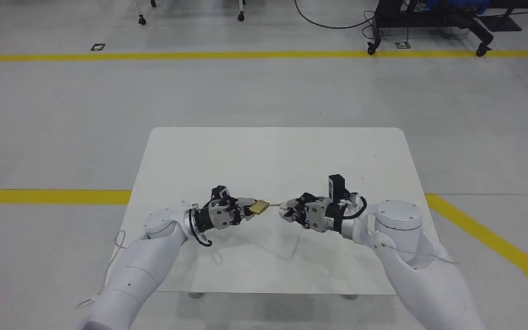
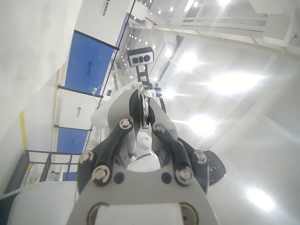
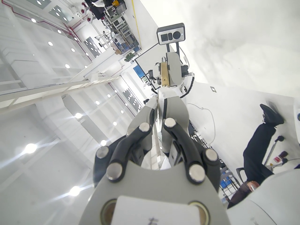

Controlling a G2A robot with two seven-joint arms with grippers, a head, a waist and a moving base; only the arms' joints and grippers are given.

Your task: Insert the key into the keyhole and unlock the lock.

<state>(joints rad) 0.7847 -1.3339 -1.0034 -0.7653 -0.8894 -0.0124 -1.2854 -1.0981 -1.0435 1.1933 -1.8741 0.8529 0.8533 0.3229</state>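
The left gripper (image 1: pixel 250 207) holds the brass padlock (image 1: pixel 260 207) above the near part of the white counter (image 1: pixel 272 153). Its fingers (image 2: pixel 164 120) are closed on the lock's silver shackle (image 2: pixel 144 110), which leaves the body jutting free toward the other arm with its keyhole end presented. The right gripper (image 1: pixel 290 209) faces it, fingers (image 3: pixel 175 108) pinched on the key (image 3: pixel 157 118), whose thin blade points straight at the padlock's end face. Both things are held off the counter, probably so that either wrist can trim the line-up. Key tip and padlock sit just beside each other, but whether the tip has entered the keyhole cannot be told. The step in hand appears to be insertion, and the unlocking turn looks not yet done.
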